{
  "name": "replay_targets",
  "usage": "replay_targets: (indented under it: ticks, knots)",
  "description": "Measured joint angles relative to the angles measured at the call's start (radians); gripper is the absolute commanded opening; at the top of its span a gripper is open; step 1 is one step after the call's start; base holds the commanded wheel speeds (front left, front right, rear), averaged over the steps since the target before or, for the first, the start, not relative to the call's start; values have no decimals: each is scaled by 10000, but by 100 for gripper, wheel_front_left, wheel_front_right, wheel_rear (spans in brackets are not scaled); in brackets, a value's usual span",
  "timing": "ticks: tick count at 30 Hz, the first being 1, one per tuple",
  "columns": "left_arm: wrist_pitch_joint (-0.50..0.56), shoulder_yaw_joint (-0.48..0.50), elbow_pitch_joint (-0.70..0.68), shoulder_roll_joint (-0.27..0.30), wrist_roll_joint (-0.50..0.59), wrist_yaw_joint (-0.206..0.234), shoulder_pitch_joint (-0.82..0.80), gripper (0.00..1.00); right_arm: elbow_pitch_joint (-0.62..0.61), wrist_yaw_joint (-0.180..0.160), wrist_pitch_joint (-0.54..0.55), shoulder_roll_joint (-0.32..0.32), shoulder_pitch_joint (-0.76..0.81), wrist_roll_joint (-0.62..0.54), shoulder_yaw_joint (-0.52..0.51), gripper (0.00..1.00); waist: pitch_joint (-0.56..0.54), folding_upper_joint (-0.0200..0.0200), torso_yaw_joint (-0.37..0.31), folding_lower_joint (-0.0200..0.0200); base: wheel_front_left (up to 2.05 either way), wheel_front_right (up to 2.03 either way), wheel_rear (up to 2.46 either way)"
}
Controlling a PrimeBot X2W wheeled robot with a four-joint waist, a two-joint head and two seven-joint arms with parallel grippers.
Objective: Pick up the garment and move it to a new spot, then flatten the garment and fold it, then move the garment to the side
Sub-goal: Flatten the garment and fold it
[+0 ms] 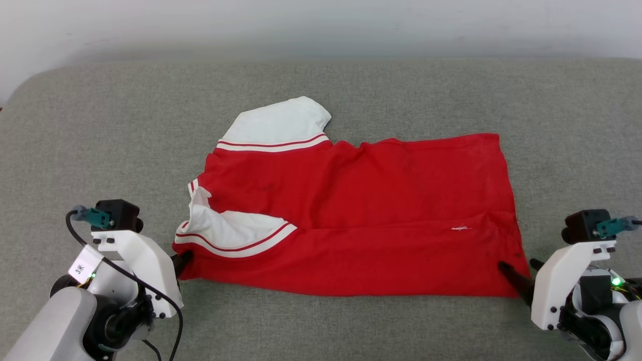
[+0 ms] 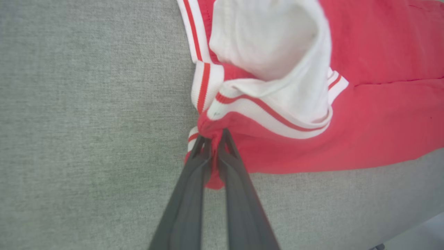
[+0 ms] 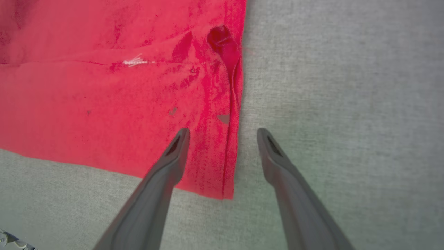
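Observation:
The garment (image 1: 351, 210) is a red shirt with white, red-striped sleeves, spread sideways across the grey surface. My left gripper (image 1: 181, 261) is at its near left corner. In the left wrist view this gripper (image 2: 214, 137) is shut on a bunched bit of red cloth and striped trim of the garment (image 2: 364, 114). My right gripper (image 1: 519, 276) stands open at the near right corner. In the right wrist view the right gripper (image 3: 223, 133) straddles the hem edge of the garment (image 3: 104, 104): one finger over the cloth, the other over bare surface.
The grey fabric-covered surface (image 1: 100, 125) stretches wide around the shirt, with free room on every side. A pale wall (image 1: 321, 25) runs behind its far edge.

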Motion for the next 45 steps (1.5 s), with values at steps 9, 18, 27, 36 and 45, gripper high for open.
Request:
replay_targets:
  ticks: [9, 18, 27, 36, 45]
  knots:
    - [-128, -69, -541, -132, 84, 180, 9, 0, 1089, -8, 518, -75, -573, 309, 788, 36, 503, -1, 302, -1, 0, 0, 0]
    - [-554, -77, -535, -138, 134, 174, 445, 0, 1386, -2, 46, -278, -825, 679, 1062, 0, -55, 0, 282, 0, 0, 0, 0]
    - [-736, -44, -1112, 134, 161, 531, 1636, 0, 700, 0, 123, -430, 216, 686, 1114, 0, -1263, 0, 234, -1, 0, 0, 0]
    - [-844, 130, -1553, 205, -309, 1053, 3398, 0, 169, 0, 339, -242, 1839, 669, 610, 0, -2206, 0, 271, -4, 0, 0, 0]
    - [-1313, 25, -598, -435, -583, 838, 3632, 0, 389, 0, -228, 226, 2410, 426, 230, 100, -2049, 0, 242, -3, 0, 0, 0]
